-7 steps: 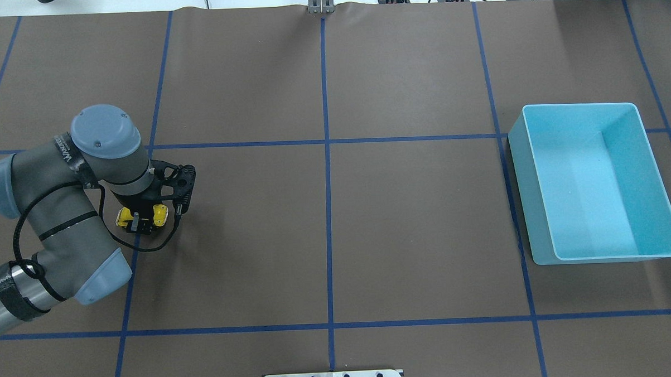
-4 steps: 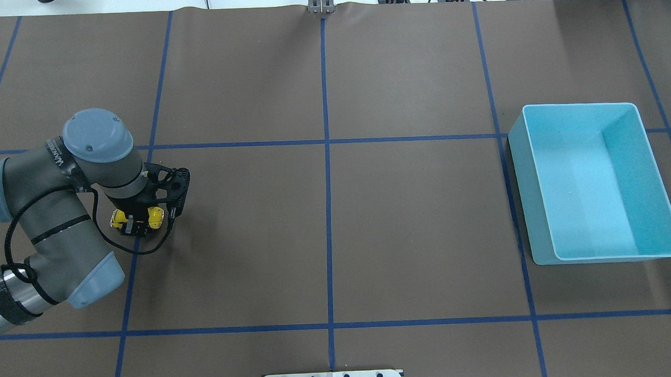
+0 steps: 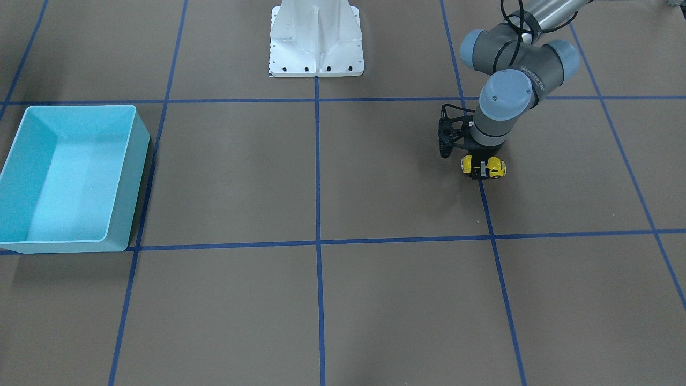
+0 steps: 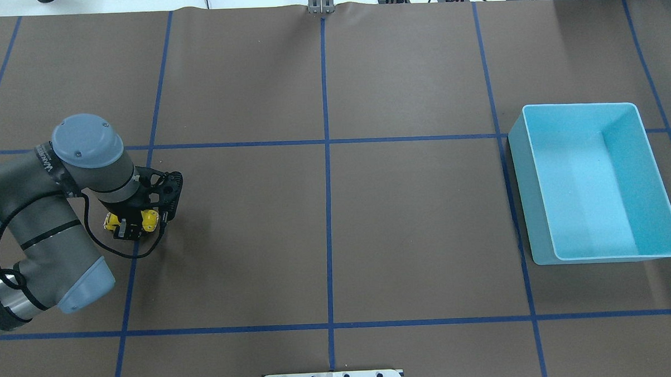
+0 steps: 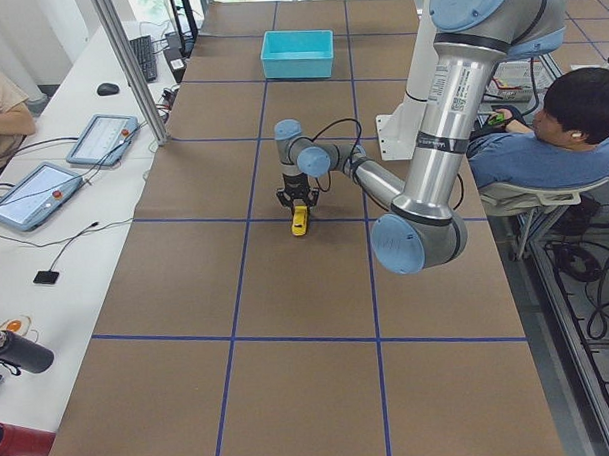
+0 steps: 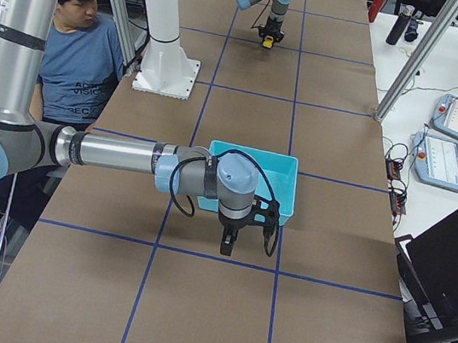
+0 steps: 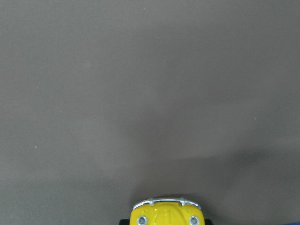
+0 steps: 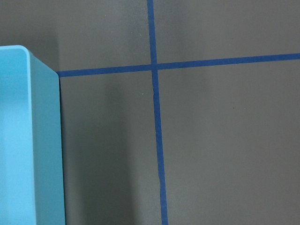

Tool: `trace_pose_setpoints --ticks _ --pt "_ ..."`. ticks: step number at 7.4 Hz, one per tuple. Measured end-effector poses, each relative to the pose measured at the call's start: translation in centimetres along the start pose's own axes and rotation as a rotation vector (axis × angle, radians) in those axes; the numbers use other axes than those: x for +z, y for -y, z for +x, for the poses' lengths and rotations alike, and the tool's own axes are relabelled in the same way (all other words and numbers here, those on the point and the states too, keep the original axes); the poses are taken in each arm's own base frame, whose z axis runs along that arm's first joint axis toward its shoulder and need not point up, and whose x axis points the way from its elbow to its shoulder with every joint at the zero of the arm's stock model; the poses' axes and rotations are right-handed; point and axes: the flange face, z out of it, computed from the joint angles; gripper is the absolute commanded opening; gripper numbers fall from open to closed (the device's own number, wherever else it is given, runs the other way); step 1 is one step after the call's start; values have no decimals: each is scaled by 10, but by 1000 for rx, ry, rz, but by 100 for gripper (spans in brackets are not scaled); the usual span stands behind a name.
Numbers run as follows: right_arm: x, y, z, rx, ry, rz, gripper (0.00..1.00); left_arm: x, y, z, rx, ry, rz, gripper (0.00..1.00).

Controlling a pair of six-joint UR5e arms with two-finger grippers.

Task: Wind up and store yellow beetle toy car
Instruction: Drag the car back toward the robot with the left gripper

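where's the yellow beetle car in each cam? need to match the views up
Front-facing: yellow beetle toy car right of centre, upper half.
Overhead: left side, just below mid-height.
Exterior left: at centre, just above mid-height.
Exterior right: far end, near the top edge.
Left wrist: bottom edge, centre, only partly in frame.
Right wrist: not in view.
Landmark: turquoise bin, at the opposite table end in all four exterior views.

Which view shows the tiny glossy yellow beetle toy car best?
Exterior front-facing: the yellow beetle toy car shows most of its body, left gripper across its middle. Overhead: gripper hides more. Left wrist: only bumper end. Side views: tiny.
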Motion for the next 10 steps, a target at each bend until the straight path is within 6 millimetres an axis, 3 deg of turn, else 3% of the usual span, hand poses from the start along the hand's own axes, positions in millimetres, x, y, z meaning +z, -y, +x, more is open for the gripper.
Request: trace_pose_setpoints --ticks 10 --pt "1 -1 1 2 0 -2 100 9 -26 14 37 -2 31 0"
